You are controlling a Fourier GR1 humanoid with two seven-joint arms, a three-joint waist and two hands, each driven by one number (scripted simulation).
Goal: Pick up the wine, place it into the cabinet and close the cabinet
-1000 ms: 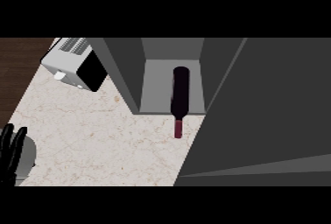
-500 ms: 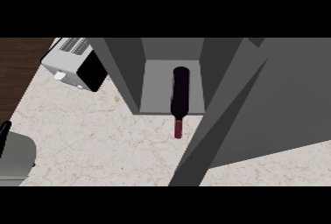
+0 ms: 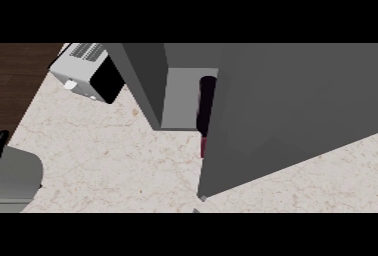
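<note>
Dark wine (image 3: 207, 102) bottle lay inside the grey cabinet (image 3: 184, 107), its reddish neck poking out over the marbled desk (image 3: 118, 155). Cabinet door (image 3: 288, 110) covered only its right side. Toaster (image 3: 88, 75) sat far left. A bit of the left hand showed at the edge; couldn't tell either hand's state.

Only the robot's left side shows. A grey object stands on the counter at about eight o'clock, hard against the left edge, as a broad rounded grey block running from the lower edge upward. Just above it, towards nine o'clock, a thin black sliver of the left hand (image 3: 4, 136) pokes in at the edge; too little of it shows to read how its fingers stand. The right arm and right hand appear nowhere in the view.
</note>
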